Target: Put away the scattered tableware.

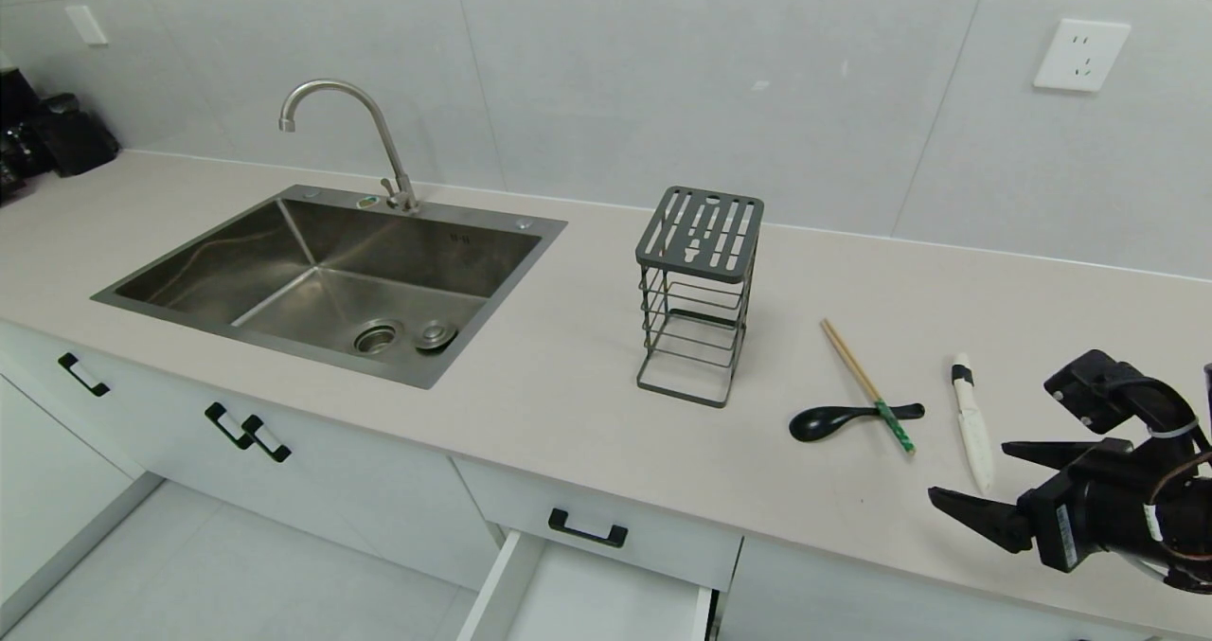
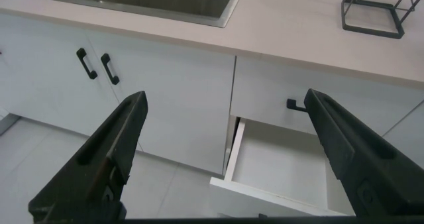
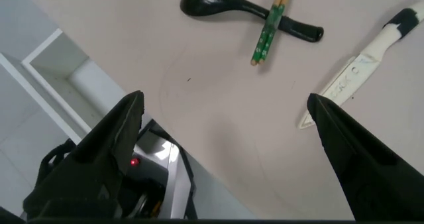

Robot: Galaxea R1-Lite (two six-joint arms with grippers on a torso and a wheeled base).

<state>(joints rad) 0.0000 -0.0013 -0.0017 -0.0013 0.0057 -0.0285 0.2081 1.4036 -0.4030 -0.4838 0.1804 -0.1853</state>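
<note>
right pincer (image 1: 968, 473) wide open, empty, over table (image 1: 568, 376) front edge near white knife (image 1: 971, 421) | left pincer (image 2: 225, 97) wide open, empty, off table front above open drawer (image 2: 278, 164) | chopsticks (image 1: 866, 382) lie across black spoon (image 1: 833, 421) handle, right of wire rack (image 1: 699, 291), knife just beside, flat on table

Right of the wire rack (image 1: 698, 295), a black spoon (image 1: 833, 420) lay flat with wooden, green-tipped chopsticks (image 1: 866, 383) crossing its handle, while a white knife (image 1: 971, 420) lay farther right, apart.
</note>
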